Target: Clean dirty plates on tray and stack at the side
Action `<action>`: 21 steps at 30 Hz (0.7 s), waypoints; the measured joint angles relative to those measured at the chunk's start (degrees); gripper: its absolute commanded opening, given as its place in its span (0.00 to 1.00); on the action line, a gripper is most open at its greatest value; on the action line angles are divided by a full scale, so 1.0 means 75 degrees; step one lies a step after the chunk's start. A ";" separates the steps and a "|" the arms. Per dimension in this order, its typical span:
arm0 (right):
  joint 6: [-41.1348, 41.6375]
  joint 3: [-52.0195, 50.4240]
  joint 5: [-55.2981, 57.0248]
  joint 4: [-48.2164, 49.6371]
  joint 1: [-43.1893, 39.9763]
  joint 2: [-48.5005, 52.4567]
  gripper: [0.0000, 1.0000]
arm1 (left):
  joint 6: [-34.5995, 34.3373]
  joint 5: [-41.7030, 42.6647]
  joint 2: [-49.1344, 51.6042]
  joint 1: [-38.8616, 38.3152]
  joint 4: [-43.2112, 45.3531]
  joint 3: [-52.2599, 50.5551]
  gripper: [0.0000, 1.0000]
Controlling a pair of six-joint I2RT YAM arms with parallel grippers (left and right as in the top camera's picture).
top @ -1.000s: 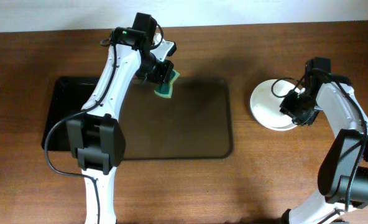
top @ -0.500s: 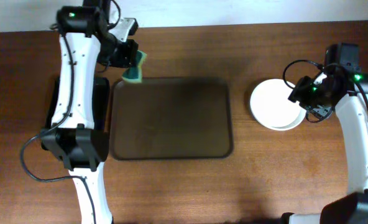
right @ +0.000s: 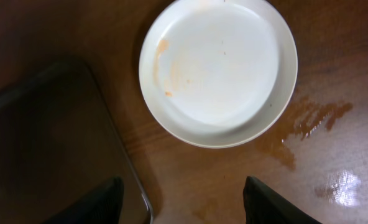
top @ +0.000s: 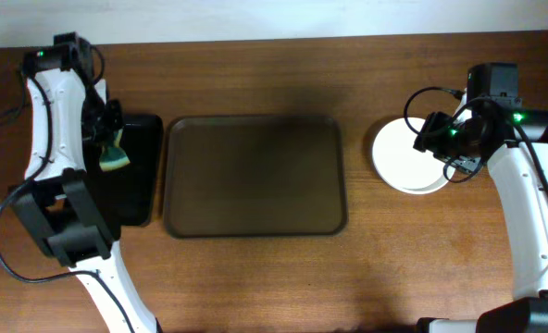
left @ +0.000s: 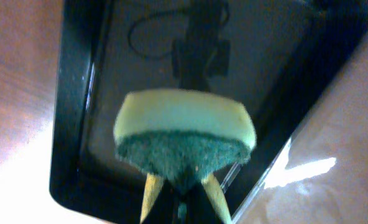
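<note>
A single plate sits near the worktop's right edge, off the brown tray (top: 255,176), streaked orange. The right claw (right: 187,202) hangs spread by it. The left claw (left: 181,190) pinches a sponge (left: 184,134) above the black tray (top: 143,190) at the left edge.

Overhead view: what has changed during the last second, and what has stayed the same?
The left gripper, shut on the sponge, carried it left, off the brown tray to above the black tray. The right gripper rose well above the plate and opened wider. Both trays and the plate stayed put.
</note>
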 measured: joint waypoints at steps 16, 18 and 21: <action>-0.0023 0.0146 0.0000 -0.0431 0.0003 -0.0082 0.64 | -0.0108 0.0956 -0.0414 0.0169 0.1087 0.0361 0.95; -0.0041 0.0452 0.0003 -0.0624 0.0003 -0.0382 0.73 | -0.0111 0.1116 -0.1276 0.0070 0.1093 0.0909 0.99; -0.0254 0.1320 0.0152 -0.1070 0.0003 -0.1711 0.81 | -0.0114 0.1247 -0.2401 -0.0114 0.1003 0.1218 0.99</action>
